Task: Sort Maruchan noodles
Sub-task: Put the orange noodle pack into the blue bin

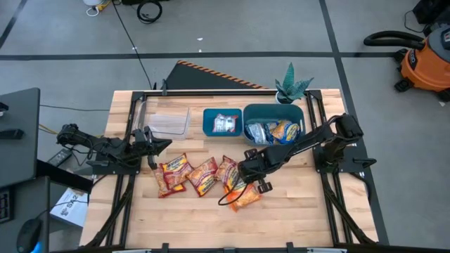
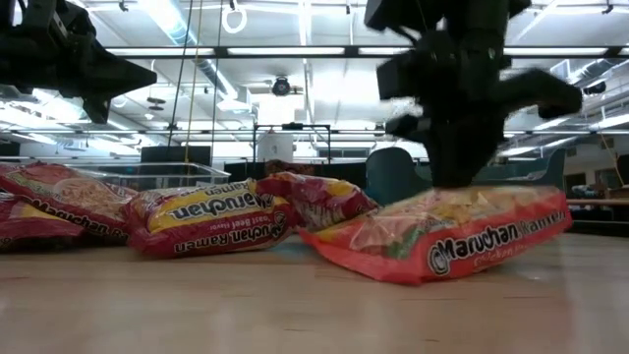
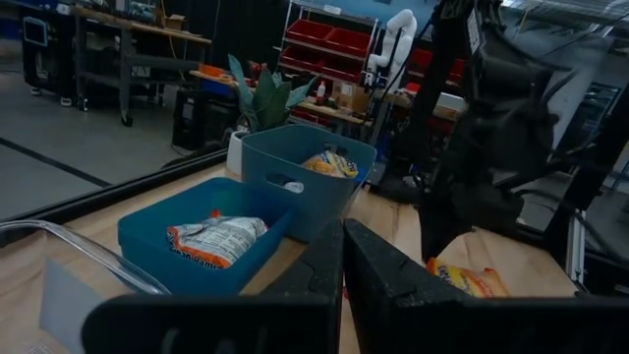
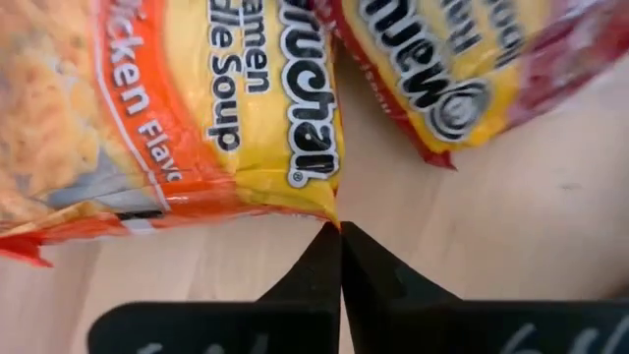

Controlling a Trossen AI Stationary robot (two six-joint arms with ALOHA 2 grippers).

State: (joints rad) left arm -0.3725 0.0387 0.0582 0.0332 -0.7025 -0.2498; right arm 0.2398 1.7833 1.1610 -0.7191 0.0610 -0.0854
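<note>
Left pincer (image 1: 163,144): waits well above the left side of the table (image 1: 295,218), near the clear tray (image 1: 169,121). In its wrist view the two fingers (image 3: 369,265) lie closed against each other with nothing between them, so it is likely parked out of the right arm's way.

Red packets (image 1: 188,173): a loose row lies flat on the table at its middle, overlapping at the edges and not yet sorted.

Small bin (image 1: 222,122): holds one white packet (image 1: 225,124) with red-orange ends, which suggests this bin is for that kind.

Orange packet (image 1: 245,197): rightmost of the loose ones, lying in front of the bins with one end tilted up off the table in the low view.

Right pincer (image 1: 245,184): reaches in from the right and is closed on the edge seam of the orange packet, fingers (image 4: 324,261) pinched together on the crimp; that thin edge is the easiest part to grip.

Large bin (image 1: 273,121): already holds blue packets (image 1: 280,131), one of them with yellow.
</note>
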